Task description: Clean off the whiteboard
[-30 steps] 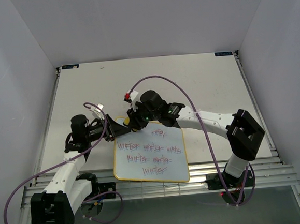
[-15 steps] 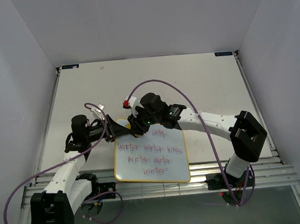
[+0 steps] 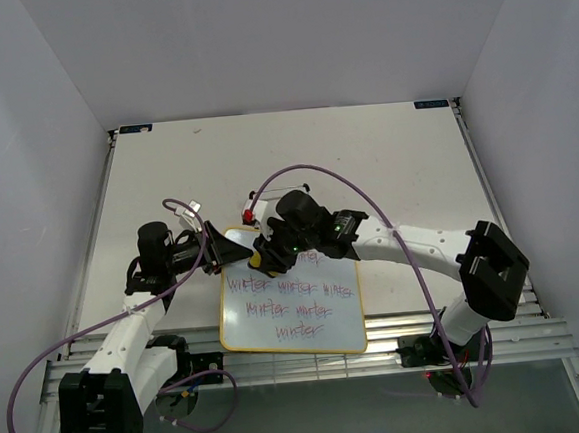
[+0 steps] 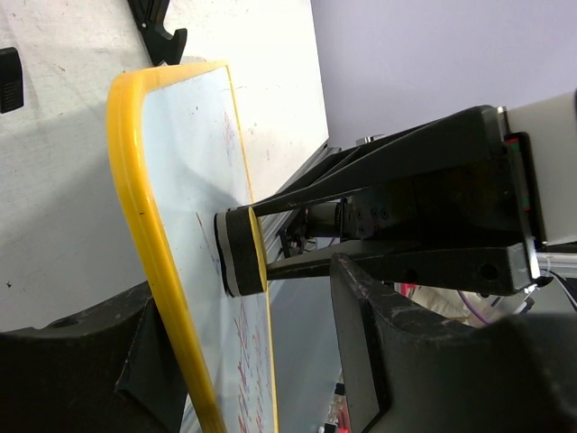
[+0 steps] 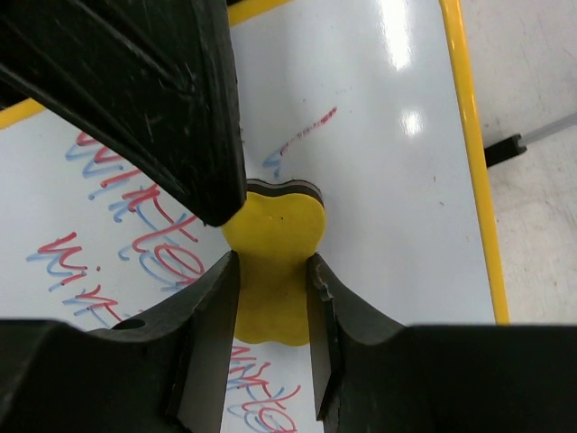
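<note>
The whiteboard (image 3: 298, 321) has a yellow frame and stands tilted near the table's front edge, with rows of purple-red words (image 3: 291, 295) on it. My right gripper (image 3: 270, 259) is shut on a small yellow eraser (image 5: 275, 262), whose black felt is pressed on the board's upper left part (image 4: 242, 263). The board surface (image 5: 397, 153) beside the eraser is wiped white, with one short red stroke left. My left gripper (image 3: 240, 248) is open, its fingers (image 4: 397, 361) straddling the board's top left edge (image 4: 144, 225).
The black wire stand (image 5: 503, 149) pokes out behind the board's far edge. Purple cables (image 3: 315, 159) arch over both arms. Metal rails (image 3: 311, 365) run along the table's front edge, and white walls close the left, right and back.
My right gripper has slid the eraser from the board's top edge toward the near side, over the topmost writing. The left arm and the board have stayed put.
</note>
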Robot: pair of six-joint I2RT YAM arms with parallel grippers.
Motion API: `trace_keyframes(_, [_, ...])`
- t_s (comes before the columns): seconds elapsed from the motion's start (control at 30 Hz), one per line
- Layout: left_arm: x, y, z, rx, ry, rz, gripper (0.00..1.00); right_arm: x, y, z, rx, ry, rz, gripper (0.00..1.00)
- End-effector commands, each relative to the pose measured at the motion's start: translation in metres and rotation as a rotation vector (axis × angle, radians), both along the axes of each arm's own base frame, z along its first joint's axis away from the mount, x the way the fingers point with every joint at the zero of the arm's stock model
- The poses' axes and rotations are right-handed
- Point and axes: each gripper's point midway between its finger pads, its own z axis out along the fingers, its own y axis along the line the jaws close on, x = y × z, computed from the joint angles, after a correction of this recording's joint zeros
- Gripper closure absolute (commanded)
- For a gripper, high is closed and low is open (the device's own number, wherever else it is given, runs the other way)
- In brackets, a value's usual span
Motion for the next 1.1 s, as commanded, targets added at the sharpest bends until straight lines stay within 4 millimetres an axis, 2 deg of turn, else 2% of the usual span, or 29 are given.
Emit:
trace_keyframes(0.0, [0.0,-0.006,0.035,-0.043,-0.143,-0.059,0.35,-0.001,-0.022,-0.015,-0.085,-0.017,-0.057,0.78])
trace_keyframes(0.1, [-0.001,-0.006,0.035,-0.044,-0.143,-0.062,0.35,0.007,-0.021,-0.011,-0.069,-0.03,-0.107,0.78])
trace_keyframes(0.27, [-0.002,-0.006,0.037,-0.046,-0.153,-0.066,0.35,0.015,0.001,0.003,0.004,-0.007,-0.136,0.77])
trace_keyframes(0.4, [-0.003,-0.006,0.036,-0.047,-0.15,-0.068,0.35,0.017,0.02,0.025,0.06,-0.016,-0.132,0.78])
trace_keyframes(0.53, [-0.004,-0.006,0.037,-0.048,-0.155,-0.069,0.35,0.018,0.028,0.038,0.106,-0.018,-0.14,0.78])
trace_keyframes(0.8, [-0.005,-0.006,0.039,-0.05,-0.161,-0.067,0.35,0.027,0.04,0.041,0.136,0.012,-0.197,0.78])
trace_keyframes(0.93, [-0.007,-0.006,0.04,-0.054,-0.165,-0.069,0.34,0.039,0.041,0.045,0.141,0.002,-0.28,0.76])
trace_keyframes(1.07, [-0.008,-0.006,0.038,-0.054,-0.161,-0.074,0.34,0.042,0.045,0.051,0.185,0.036,-0.319,0.75])
